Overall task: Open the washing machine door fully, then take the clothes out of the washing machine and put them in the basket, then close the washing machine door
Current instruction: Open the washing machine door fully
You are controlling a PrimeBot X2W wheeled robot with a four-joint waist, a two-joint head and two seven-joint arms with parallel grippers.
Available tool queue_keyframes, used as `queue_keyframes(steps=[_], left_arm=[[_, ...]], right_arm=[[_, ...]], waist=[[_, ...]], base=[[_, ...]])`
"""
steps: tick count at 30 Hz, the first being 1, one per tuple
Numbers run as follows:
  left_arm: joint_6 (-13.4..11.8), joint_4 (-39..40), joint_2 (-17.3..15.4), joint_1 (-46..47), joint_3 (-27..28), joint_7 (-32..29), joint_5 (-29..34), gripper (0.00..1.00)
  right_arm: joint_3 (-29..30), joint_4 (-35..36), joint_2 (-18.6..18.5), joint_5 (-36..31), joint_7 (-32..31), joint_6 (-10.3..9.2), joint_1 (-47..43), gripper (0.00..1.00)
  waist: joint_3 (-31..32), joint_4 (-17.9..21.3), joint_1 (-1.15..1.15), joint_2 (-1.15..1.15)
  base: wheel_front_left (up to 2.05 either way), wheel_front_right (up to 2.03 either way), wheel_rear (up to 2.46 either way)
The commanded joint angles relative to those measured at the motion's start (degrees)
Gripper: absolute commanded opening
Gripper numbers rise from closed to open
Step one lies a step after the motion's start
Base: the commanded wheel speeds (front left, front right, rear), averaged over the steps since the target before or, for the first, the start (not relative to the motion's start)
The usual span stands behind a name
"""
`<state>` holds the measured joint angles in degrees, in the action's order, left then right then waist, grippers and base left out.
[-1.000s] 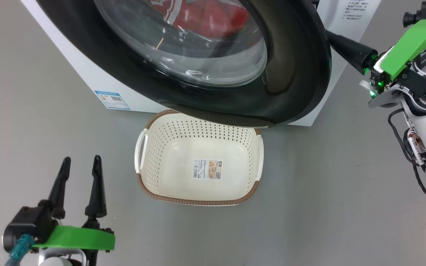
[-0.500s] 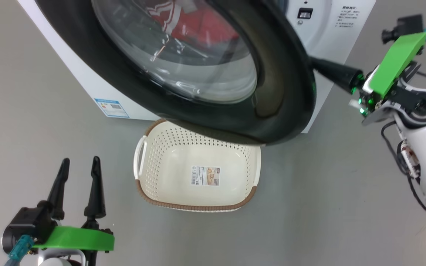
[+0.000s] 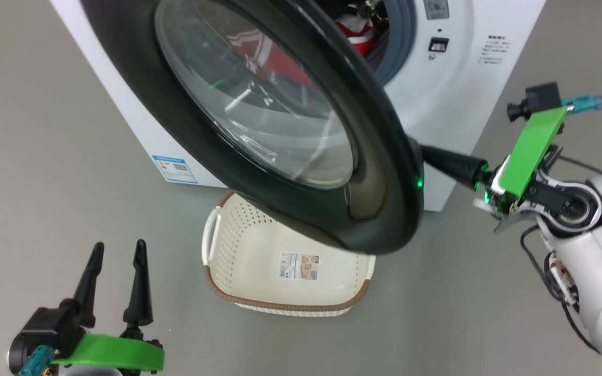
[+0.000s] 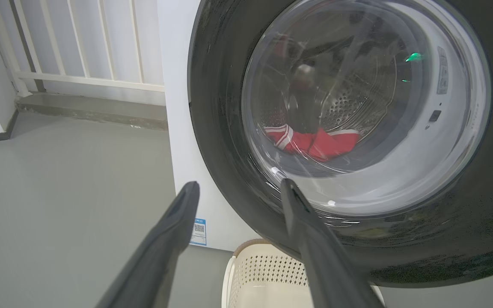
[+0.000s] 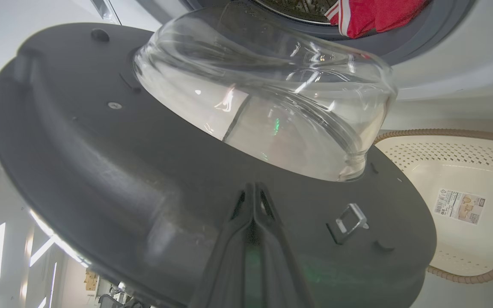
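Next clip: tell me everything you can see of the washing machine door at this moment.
The door is large and round: a wide glossy black rim around a clear glass bowl that bulges inward. Its inner face looks matt dark grey plastic, with a small metal latch near the edge. It stands partly open, swung out from the white washer, its lower edge above the basket. The shut right tool rests its tips against the inner face.

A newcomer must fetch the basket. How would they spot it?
Find the big white washing machine with its round black door standing partly open. On the floor under that door sits the basket: cream perforated plastic, brown woven-look rim, paper label inside.
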<state>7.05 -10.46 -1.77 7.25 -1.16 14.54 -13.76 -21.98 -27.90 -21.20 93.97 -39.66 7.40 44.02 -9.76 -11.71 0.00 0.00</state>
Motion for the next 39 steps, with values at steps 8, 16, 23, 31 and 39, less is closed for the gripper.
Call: queue_keyframes(steps=[8,16,23,31,39], left_arm=[[-0.27,0.71,-1.1,-1.21,1.93,0.46,0.43,1.0],[-0.44,0.76,-1.1,-1.95,1.91,0.46,0.26,1.0],[-0.74,0.66,-1.13,-2.7,1.68,0.46,0.29,1.0],[-0.87,0.47,-1.55,-3.3,1.47,0.46,0.44,1.0],[-1.06,0.4,-1.92,-3.28,1.03,0.38,0.31,1.0]], right_arm=[[-0.96,5.29,1.3,1.17,-1.32,0.09,-5.35,0.0],[-0.99,7.66,2.01,1.39,-1.93,0.09,-7.71,0.0],[-1.0,8.95,2.59,1.94,-2.71,0.09,-9.89,0.0],[-0.95,10.99,4.1,2.5,-2.85,0.09,-12.75,0.0],[-1.01,12.18,5.95,2.55,-3.32,0.09,-13.43,0.0]], waist=[[3.11,-2.84,0.0,0.0],[4.37,-5.38,0.0,0.0],[5.79,-7.82,0.0,0.0],[7.23,-10.41,0.0,0.0],[7.71,-12.8,0.0,0.0]], base=[[0.0,0.0,0.0],[0.0,0.0,0.0],[0.0,0.0,0.0],[0.0,0.0,0.0],[0.0,0.0,0.0]])
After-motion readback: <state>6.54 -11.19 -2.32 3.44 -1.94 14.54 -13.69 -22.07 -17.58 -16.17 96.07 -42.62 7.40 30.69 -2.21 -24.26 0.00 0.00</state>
